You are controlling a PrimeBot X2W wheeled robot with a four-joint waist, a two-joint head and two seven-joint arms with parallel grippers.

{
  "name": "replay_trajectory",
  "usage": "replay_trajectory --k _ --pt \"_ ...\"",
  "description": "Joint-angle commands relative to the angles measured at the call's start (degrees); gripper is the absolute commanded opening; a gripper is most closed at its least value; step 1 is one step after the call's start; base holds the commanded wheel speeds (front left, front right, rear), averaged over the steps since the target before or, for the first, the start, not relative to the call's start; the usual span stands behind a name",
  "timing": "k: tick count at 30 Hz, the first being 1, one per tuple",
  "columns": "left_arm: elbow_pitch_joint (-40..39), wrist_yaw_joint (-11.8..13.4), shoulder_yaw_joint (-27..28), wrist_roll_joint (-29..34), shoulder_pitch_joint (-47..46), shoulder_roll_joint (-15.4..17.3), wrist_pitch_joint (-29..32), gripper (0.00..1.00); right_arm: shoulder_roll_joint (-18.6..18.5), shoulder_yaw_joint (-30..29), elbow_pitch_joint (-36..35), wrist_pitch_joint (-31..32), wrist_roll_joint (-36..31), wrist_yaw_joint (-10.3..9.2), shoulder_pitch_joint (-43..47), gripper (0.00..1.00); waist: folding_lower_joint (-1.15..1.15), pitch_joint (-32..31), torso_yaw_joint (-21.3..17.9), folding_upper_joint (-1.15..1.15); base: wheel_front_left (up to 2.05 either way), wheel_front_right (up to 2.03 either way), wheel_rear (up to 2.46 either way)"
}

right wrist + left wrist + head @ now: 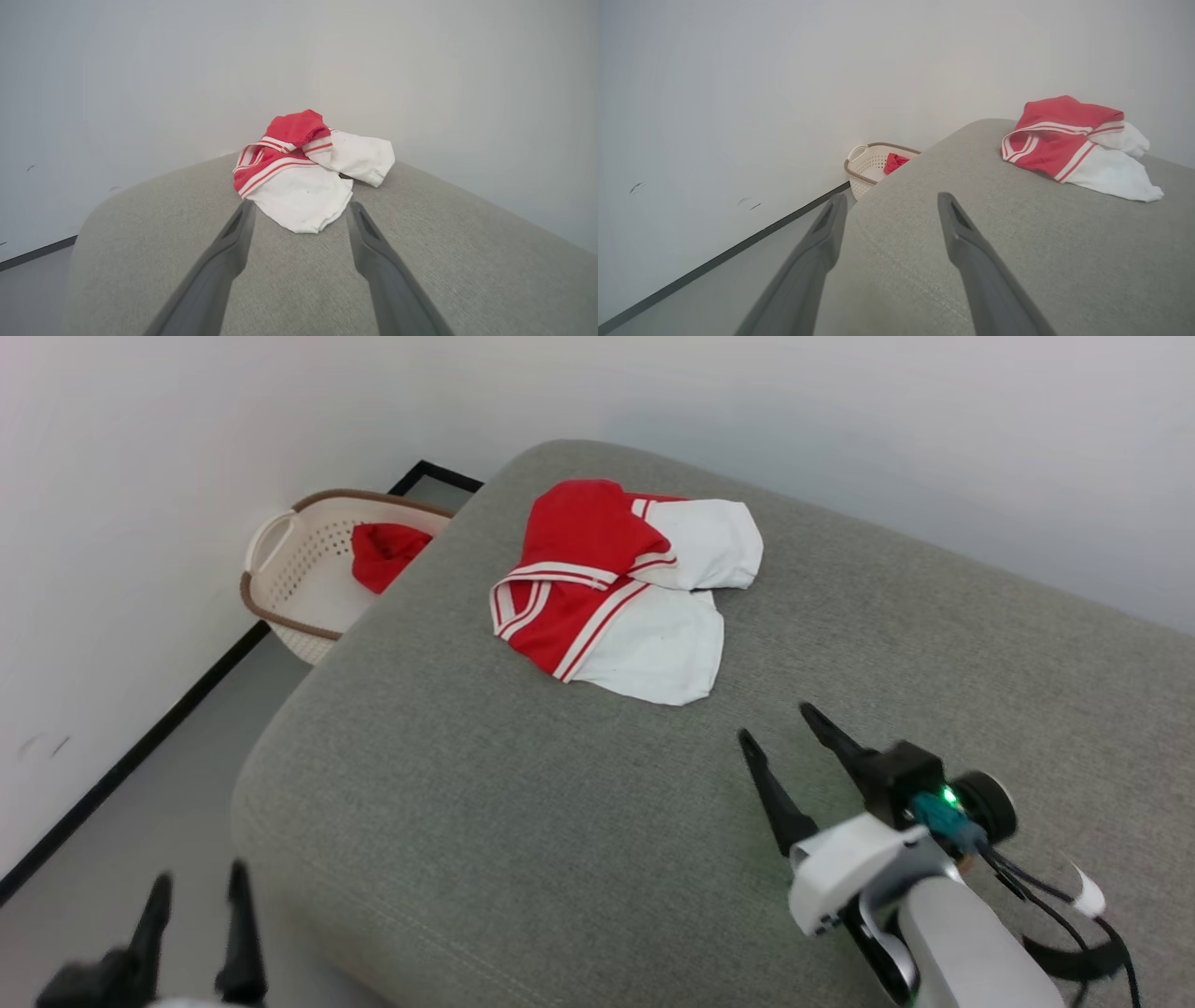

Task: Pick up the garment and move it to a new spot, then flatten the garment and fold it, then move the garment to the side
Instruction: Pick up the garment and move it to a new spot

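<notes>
Right tool [775, 721]: long dark tapered fingers [777, 795], white housing [845, 875], green light [949, 795], black cables [1055, 917], pale forearm [971, 947].

- Bare cushion [420, 784] is lying open between the right gripper [775, 721] and the garment [579, 579], giving a straight lane.
- The garment is bunching in a low heap near the far edge, with bare fabric showing all around it.
- The wall [934, 448] is closing in behind the far edge.
- A basket [289, 569] is sitting on the floor [187, 756] off the far left corner.
- The left gripper [202, 872] is hanging over open floor by the near left edge.
</notes>
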Motion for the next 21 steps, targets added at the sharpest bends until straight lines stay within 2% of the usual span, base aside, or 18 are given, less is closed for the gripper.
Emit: replay_trajectory --k 1,4,14,18,21 --pt "0.0 -0.23 -0.35 -0.47 -1.09 0.39 -0.02 1.0 -0.06 -0.45 -0.23 -0.05 -0.57 0.0 0.73 1.0 0.0 -0.02 -0.32 0.0 0.0 0.0 0.0" --pt "1.65 -0.23 -6.44 -3.44 -4.91 4.67 -0.02 1.0 -0.07 -3.44 -2.73 -0.05 -2.7 0.0 3.19 1.0 0.0 0.49 -1.74 0.0 0.0 0.0 0.0" --pt "2.62 -0.09 -15.13 -16.1 -25.21 24.33 -0.01 1.0 -0.06 -1.84 -10.26 -0.05 -7.15 0.0 -0.3 1.0 0.0 14.66 -18.29 0.0 0.0 0.0 0.0" --pt "5.53 -0.09 -21.12 -20.49 -33.32 31.95 -0.01 1.0 -0.05 -1.94 -12.69 -0.05 -7.83 -0.01 -0.24 1.0 0.0 17.88 -22.76 0.0 0.0 0.0 0.0" --pt "8.93 -0.1 -26.34 -24.32 -38.76 36.46 -0.01 1.0 -0.05 -1.9 -14.74 -0.05 -7.82 -0.01 0.58 1.0 0.0 19.07 -25.32 0.0 0.0 0.0 0.0"
